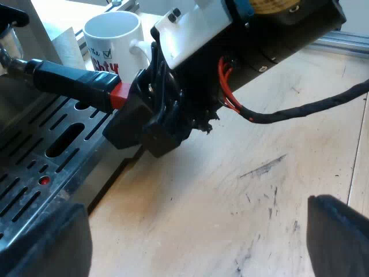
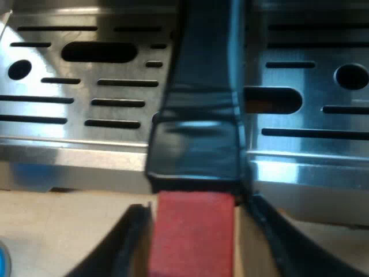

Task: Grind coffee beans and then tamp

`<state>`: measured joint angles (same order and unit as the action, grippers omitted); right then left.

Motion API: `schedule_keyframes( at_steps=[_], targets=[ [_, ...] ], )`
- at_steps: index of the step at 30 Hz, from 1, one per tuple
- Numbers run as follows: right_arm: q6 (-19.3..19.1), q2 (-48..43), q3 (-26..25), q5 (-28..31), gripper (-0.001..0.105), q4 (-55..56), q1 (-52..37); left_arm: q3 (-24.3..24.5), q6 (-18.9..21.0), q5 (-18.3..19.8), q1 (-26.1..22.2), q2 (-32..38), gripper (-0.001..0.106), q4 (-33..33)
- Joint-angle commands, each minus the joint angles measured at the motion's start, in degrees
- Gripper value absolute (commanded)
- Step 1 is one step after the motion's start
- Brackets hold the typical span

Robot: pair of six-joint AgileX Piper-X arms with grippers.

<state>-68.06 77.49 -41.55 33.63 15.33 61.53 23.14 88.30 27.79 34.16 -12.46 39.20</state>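
The holder's dark handle (image 1: 69,79) sticks out from the machine's front over the slotted drip tray (image 1: 40,156), its red end (image 1: 120,95) pointing away from the machine. My right gripper (image 1: 138,115) is at that red end. In the right wrist view the red end (image 2: 193,234) lies between my right gripper's (image 2: 199,245) fingers (image 2: 131,245), which sit tight on both sides of it, and the dark handle (image 2: 199,115) runs on over the tray (image 2: 86,144). My left gripper (image 1: 193,248) hangs open above the wooden table, apart from the handle, holding nothing.
A white mug (image 1: 114,34) with printed lettering stands on the table beside the machine, just beyond the handle. The wooden tabletop (image 1: 259,173) stretches out under the right arm. A small bit of something blue (image 2: 2,261) shows on the table by the tray's edge.
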Motion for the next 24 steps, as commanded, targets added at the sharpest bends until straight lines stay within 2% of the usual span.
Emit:
schedule_keyframes(
  at_steps=[1, 8, 22, 24],
  targets=[
    [0.1, -0.21, -0.47, -0.31, 0.022, -0.04, -0.21, 0.01, 0.17, 0.34, 0.18, 0.43, 0.076, -0.5],
    [0.1, -0.21, -0.47, -0.31, 0.0, -0.15, -0.21, 0.01, 0.17, 0.34, 0.18, 0.43, 0.076, -0.5],
    [-0.28, -0.21, -0.47, -0.31, 0.0, -3.94, 0.32, 0.01, 0.17, 0.34, 0.18, 0.43, 0.076, -0.5],
    [-0.28, -0.21, -0.47, 1.15, 0.0, -3.94, 1.48, 0.01, 0.17, 0.34, 0.18, 0.43, 0.076, -0.5]
  ],
)
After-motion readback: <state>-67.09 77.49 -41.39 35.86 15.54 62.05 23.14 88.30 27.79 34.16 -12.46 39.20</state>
